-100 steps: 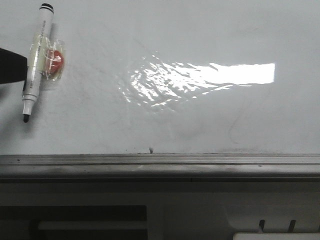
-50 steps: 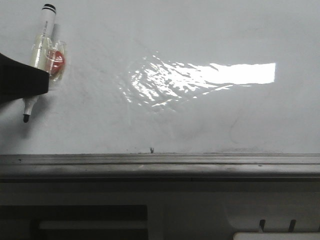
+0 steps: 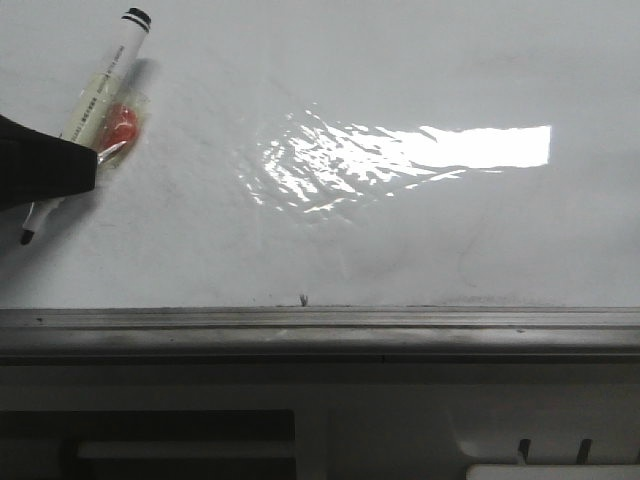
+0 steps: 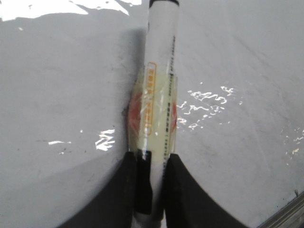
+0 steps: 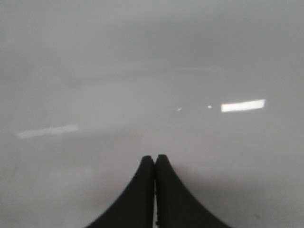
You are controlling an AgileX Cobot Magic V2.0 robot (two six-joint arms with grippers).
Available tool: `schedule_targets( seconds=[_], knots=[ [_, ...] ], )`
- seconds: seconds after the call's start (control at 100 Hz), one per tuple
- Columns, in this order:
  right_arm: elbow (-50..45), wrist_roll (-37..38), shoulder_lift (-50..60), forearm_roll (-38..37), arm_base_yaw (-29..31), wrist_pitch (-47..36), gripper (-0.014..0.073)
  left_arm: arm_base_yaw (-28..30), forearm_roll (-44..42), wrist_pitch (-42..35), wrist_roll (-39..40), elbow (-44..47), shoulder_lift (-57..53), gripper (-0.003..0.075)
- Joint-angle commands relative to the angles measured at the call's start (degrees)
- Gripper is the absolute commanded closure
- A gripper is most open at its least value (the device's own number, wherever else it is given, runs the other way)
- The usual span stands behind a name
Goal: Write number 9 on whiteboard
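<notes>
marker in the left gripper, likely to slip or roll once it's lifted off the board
The marker looks like a smooth, stiff round tube, so it could twist between the left gripper fingers, which pinch it near one end. The taped red lump on its side should probably stop free rolling on the glossy whiteboard. It seems light.

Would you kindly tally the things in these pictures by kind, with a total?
Marker pens: 1, the marker, taped with a red piece.
Whiteboards: 1, the whiteboard.
Grippers: 2, left gripper and right gripper.
Written digits: 0.
Total: 4.
</notes>
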State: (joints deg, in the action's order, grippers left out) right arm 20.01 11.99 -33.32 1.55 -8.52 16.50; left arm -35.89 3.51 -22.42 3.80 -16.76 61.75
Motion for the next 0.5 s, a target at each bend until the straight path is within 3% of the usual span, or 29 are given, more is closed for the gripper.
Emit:
schedule_targets(
  seconds=[0.0,0.35,0.42,0.49],
  knots=[
    [3.6,-2.3,-0.6,0.0,-6.1,-0.1,0.0663,-0.8,-2.0,-1.0,0.7,-1.3,-1.6,0.074],
    [12.6,-7.9,-5.9,0.0,-36.6,2.0,0.0654,-11.1,-25.1,-1.0,0.7,-1.3,-6.4,0.0741],
    [14.4,-7.9,-8.2,0.0,-41.2,2.2,0.0596,-13.2,-28.4,-1.0,0.7,-1.3,-6.4,0.0741],
    [16.4,-7.9,-10.8,0.0,-44.9,2.2,0.0477,-15.0,-30.5,-1.5,0.7,-1.3,-6.4,0.0741]
  ],
)
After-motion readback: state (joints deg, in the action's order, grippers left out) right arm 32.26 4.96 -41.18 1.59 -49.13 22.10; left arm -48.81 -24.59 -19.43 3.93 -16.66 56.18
